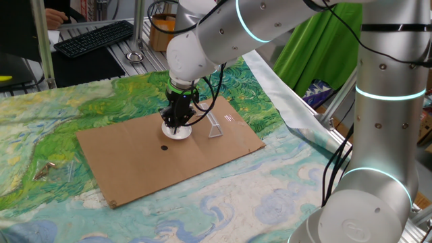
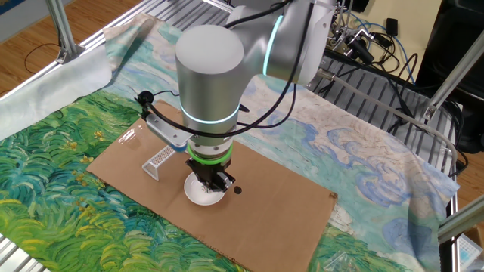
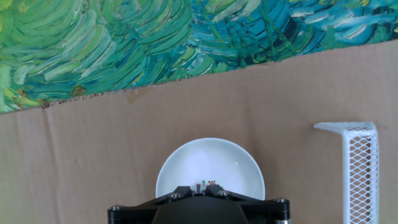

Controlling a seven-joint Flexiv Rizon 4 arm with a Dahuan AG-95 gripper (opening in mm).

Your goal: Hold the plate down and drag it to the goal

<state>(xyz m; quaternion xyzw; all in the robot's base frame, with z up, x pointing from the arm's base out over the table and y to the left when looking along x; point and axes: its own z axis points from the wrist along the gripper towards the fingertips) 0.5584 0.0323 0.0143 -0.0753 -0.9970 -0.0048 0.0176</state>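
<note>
Gripper (image 1: 178,125) is down on the plate (image 1: 177,132), tips at or just above the dish centre. The jaws are closed: hand view shows only the black gripper body at bottom centre, and in both fixed views the fingers blur together. Nothing is held between them as far as I can see, looks like a press-down pose, contact not confirmable

Plate (image 3: 209,167) sits on the cardboard (image 1: 135,162), centre of the one fixed view, bottom centre of the hand view, directly under the jaws

Goal (image 3: 359,168) is the see-through mesh bracket at the right edge of the hand view, apart from the plate with bare cardboard between. Its long strip runs top to bottom in that frame, short leg at its top pointing left toward the plate side. In the one fixed view goal (image 1: 215,128) is just right of the plate; in the other fixed view goal (image 2: 160,161) is up-left of plate (image 2: 204,192)

So the drag, as I read it, goes rightward in the hand view, into the bracket's corner. Risk: plate slips out from under the tips if downforce is light

Black dot (image 1: 164,147) lower left of the plate, not the target
</note>
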